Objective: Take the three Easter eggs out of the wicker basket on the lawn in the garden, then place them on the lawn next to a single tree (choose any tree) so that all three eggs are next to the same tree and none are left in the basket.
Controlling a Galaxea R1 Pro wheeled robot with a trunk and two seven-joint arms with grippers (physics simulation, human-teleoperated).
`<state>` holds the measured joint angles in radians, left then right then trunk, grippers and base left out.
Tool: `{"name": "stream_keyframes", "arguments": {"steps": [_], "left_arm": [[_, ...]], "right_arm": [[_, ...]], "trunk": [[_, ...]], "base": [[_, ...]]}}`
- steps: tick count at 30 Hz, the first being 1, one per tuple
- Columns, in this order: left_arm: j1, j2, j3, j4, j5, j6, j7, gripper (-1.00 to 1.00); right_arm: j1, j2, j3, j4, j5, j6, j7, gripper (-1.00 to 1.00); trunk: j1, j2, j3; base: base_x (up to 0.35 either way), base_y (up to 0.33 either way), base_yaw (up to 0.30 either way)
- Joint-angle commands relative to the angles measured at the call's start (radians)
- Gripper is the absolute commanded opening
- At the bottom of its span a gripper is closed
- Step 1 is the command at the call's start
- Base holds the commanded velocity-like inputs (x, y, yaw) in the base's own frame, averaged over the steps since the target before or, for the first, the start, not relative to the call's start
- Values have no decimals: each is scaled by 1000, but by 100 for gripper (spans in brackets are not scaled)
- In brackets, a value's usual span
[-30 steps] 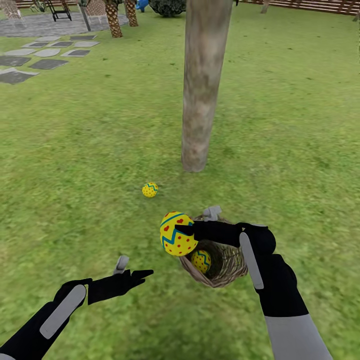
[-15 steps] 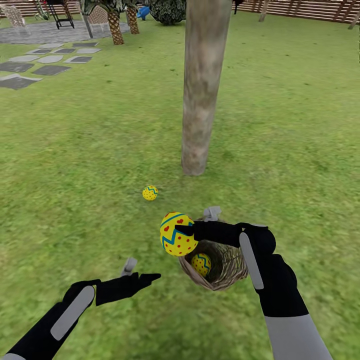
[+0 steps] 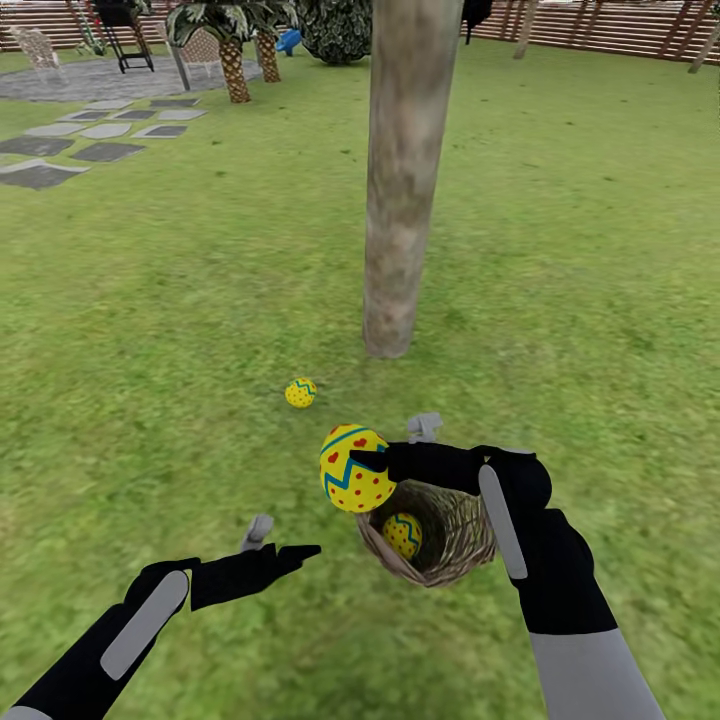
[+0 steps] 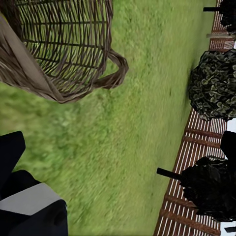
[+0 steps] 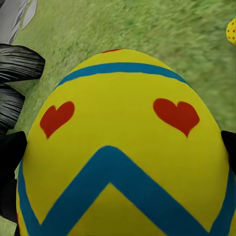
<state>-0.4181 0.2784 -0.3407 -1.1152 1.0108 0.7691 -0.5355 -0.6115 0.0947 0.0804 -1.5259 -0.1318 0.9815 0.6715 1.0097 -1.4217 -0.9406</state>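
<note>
Head view, far left, shows grey stepping stones (image 3: 70, 150) set in the lawn (image 3: 150, 300), with a paved patio and a black chair (image 3: 120, 25) behind them and short palms (image 3: 235, 55) at its edge; low at the left the left gripper (image 3: 275, 540) hangs just above the grass, its fingers spread apart and holding nothing; one Easter egg (image 3: 300, 392) lies on the lawn a little ahead of it, near the foot of the tree (image 3: 405, 180) and apart from the trunk; the grey-beige trunk rises straight at the middle of the view; below it the right gripper (image 3: 375, 450) has its fingers closed around a second egg (image 3: 355, 468), lifted above the near rim of the wicker basket (image 3: 450, 540); the basket sits on the grass under the right forearm, and a third egg (image 3: 402, 534) rests inside it; a brown slat fence (image 3: 600, 25) runs along the far right. Left wrist view shows the basket's (image 4: 59, 49) woven wall and a loop handle over grass, with dark shrubs (image 4: 214, 83) before the fence (image 4: 187, 196). Right wrist view has the held egg (image 5: 123, 147) pressed close, yellow with blue bands, a blue zigzag and red hearts, and the grounded egg (image 5: 231, 30) at the edge; no brand or writing can be read on anything.
</note>
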Motion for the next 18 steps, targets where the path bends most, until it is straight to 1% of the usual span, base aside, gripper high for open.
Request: {"name": "stream_keyframes", "arguments": {"steps": [1,15,18], "left_arm": [[0,1,-1,-1,5,4,0,100],[0,1,-1,-2,5,4,-1,100],[-1,1,-1,-2,5,4,-1,100]], "right_arm": [[-1,0,-1,0,-8,8,-4,-100],[-1,0,-1,0,-8,8,-4,-100],[-1,0,-1,0,-8,8,-4,-100]], "trunk": [[0,0,1],[0,0,24],[0,0,28]], "base": [[0,0,0],[0,0,-2],[0,0,-128]]}}
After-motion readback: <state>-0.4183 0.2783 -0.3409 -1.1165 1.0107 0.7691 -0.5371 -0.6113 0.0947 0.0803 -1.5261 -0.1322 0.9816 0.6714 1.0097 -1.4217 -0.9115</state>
